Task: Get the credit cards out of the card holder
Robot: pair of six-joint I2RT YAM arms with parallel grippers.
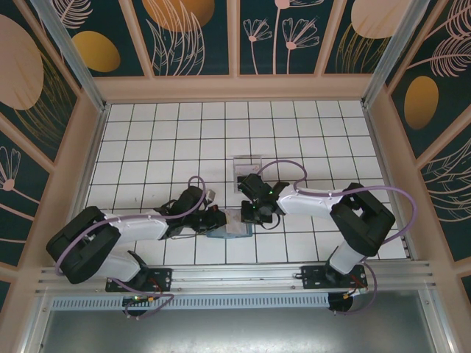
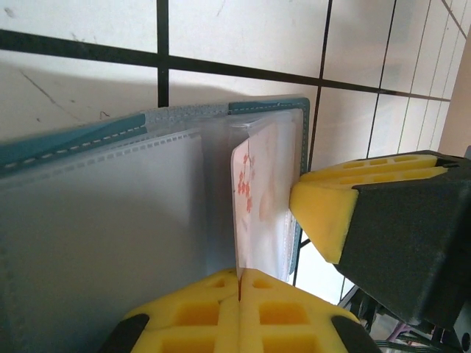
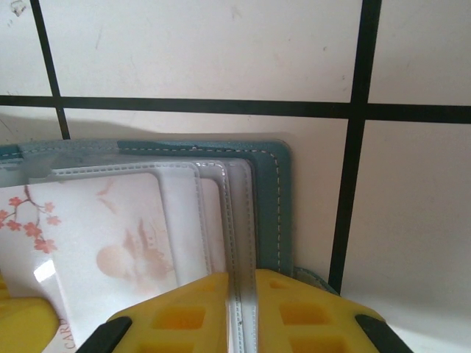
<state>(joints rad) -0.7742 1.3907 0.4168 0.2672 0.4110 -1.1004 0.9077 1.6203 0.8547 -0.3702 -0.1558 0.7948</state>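
White tiled desk (image 1: 147,140) with a black grid. It's boxed in by pale wood framing and teal wall panels (image 1: 193,37) with leaf and flower prints, and an aluminium rail runs along the near edge.

Holder (image 1: 229,226) lies open near desk centre, toward 6 o'clock, between the two arms. Teal cover is down on the tiles, clear sleeves up. Clear tray (image 1: 246,168) sits at 12 o'clock of the holder, apart from it.

Left pincer (image 2: 239,283) comes in from 9 o'clock. Yellow pads are clenched together on a thin leaf seen edge-on, which is the card (image 2: 252,187) standing up out of the sleeves. Can't tell if the grip is on bare card or through sleeve plastic.

Right pincer (image 3: 243,298) comes in from 2 o'clock. It's clamped on the clear sleeve edges at the holder's stitched teal border, jaws nearly together. In the left wrist view one of its yellow fingertips touches the holder's outer edge, at 3 o'clock of the card.

Card is pale, with red blossom sprigs and a faded orange sun and bird print. Letters "CAR" are readable at its lower left in the right wrist view; the rest is cut off. No other legible text.
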